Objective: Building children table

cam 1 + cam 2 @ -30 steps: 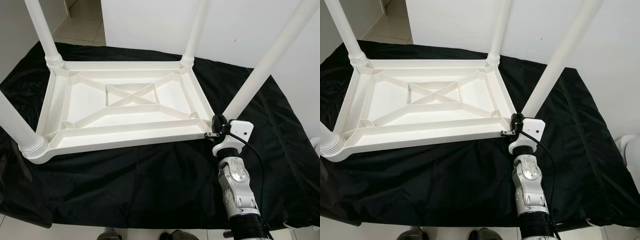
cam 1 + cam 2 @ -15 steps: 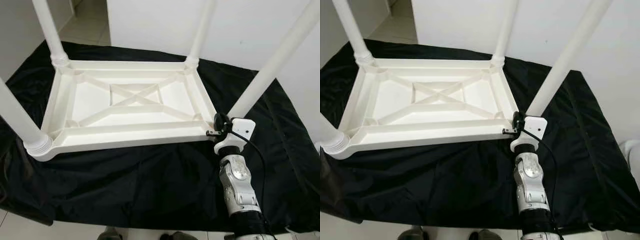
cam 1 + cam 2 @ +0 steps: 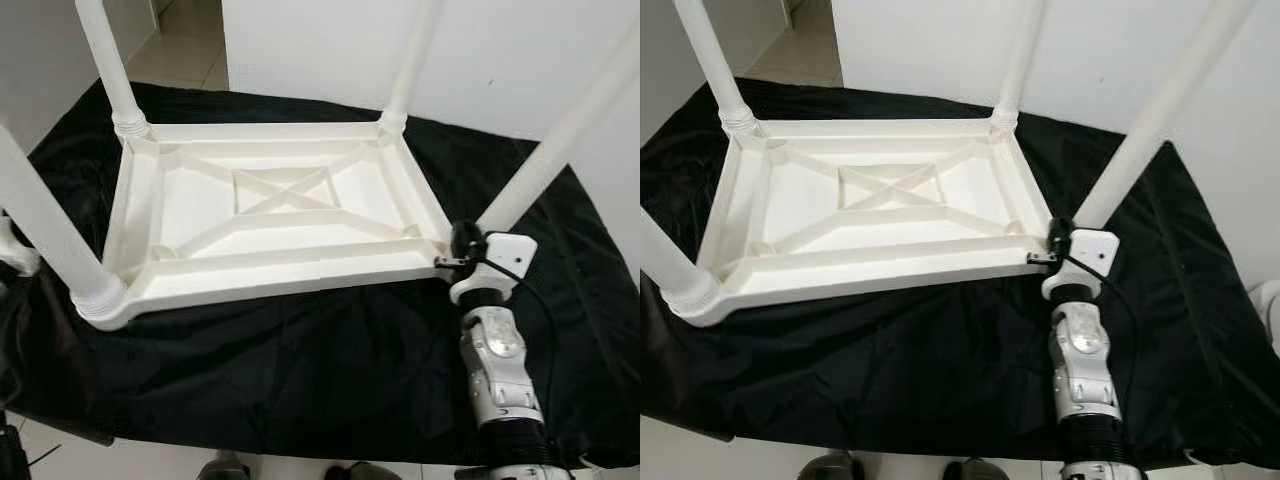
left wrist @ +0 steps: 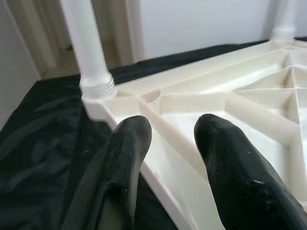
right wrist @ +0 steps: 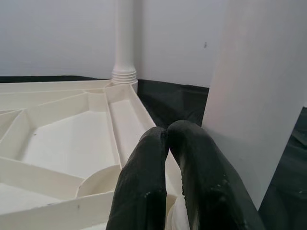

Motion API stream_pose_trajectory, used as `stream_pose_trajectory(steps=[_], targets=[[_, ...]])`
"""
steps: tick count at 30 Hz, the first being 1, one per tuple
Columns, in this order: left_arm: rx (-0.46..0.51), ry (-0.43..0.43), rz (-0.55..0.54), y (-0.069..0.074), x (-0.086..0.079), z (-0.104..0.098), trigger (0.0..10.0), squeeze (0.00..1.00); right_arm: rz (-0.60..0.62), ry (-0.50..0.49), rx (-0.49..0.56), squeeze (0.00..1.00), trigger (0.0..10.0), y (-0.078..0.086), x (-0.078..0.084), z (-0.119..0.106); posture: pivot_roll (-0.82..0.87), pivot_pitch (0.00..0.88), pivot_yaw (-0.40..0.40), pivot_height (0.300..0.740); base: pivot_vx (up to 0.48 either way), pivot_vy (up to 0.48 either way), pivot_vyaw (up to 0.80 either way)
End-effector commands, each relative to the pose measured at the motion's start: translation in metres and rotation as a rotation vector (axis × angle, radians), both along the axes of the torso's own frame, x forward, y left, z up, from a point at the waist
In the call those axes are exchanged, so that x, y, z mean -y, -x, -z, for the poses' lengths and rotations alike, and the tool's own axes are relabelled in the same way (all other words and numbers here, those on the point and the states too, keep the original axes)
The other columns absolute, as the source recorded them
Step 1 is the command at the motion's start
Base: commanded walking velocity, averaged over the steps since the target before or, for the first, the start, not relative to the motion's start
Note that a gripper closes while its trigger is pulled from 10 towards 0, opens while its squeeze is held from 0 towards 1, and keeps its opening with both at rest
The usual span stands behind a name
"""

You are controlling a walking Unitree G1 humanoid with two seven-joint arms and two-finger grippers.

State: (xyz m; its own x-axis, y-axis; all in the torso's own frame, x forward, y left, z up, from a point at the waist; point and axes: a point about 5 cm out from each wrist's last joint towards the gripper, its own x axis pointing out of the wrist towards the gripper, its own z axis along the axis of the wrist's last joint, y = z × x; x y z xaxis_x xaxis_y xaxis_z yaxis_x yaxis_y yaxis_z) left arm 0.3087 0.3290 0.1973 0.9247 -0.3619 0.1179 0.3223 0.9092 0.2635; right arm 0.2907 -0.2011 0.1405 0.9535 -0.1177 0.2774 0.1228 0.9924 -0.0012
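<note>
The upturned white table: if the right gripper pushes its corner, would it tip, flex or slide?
The upturned white table lies flat and wide, so tipping seems unlikely. Its ribbed underside suggests a stiff, light shell. On the black cloth it would probably slide or bunch the fabric under the right gripper.

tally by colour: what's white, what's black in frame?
White: 5 (tabletop, four legs)
Black: 3 (cloth, left claw, right claw)
Total: 8
</note>
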Motion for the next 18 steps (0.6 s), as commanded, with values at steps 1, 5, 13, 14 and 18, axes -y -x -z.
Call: stream_pose_trajectory(steps=[1, 5, 13, 14, 18], targets=[[0.004, -0.013, 0.063, -0.002, 0.01, 0.0, 10.0, 0.0, 0.06, -0.011, -0.009, 0.0, 10.0, 0.005, 0.015, 0.003, 0.15, 0.061, -0.023, 0.74, 0.0, 0.0, 0.0], [0.004, 0.003, 0.2, 0.0, 0.029, 0.003, 10.0, 0.0, 0.085, -0.02, 0.001, 0.0, 10.0, 0.009, 0.018, 0.002, 0.14, 0.065, -0.015, 0.74, 0.0, 0.0, 0.0], [-0.042, -0.008, 0.455, 0.024, 0.071, 0.015, 10.0, 0.0, 0.077, -0.044, -0.008, 0.0, 10.0, 0.01, 0.007, 0.008, 0.15, 0.074, -0.008, 0.74, 0.0, 0.0, 0.0], [-0.042, -0.008, 0.455, 0.024, 0.071, 0.015, 10.0, 0.0, 0.077, -0.044, -0.008, 0.0, 10.0, 0.01, 0.007, 0.008, 0.15, 0.074, -0.008, 0.74, 0.0, 0.0, 0.0], [-0.09, 0.048, 0.639, 0.052, 0.113, 0.026, 10.0, 0.0, 0.086, -0.04, -0.003, 0.0, 10.0, 0.008, 0.013, 0.006, 0.16, 0.073, -0.018, 0.74, 0.0, 0.0, 0.0]])
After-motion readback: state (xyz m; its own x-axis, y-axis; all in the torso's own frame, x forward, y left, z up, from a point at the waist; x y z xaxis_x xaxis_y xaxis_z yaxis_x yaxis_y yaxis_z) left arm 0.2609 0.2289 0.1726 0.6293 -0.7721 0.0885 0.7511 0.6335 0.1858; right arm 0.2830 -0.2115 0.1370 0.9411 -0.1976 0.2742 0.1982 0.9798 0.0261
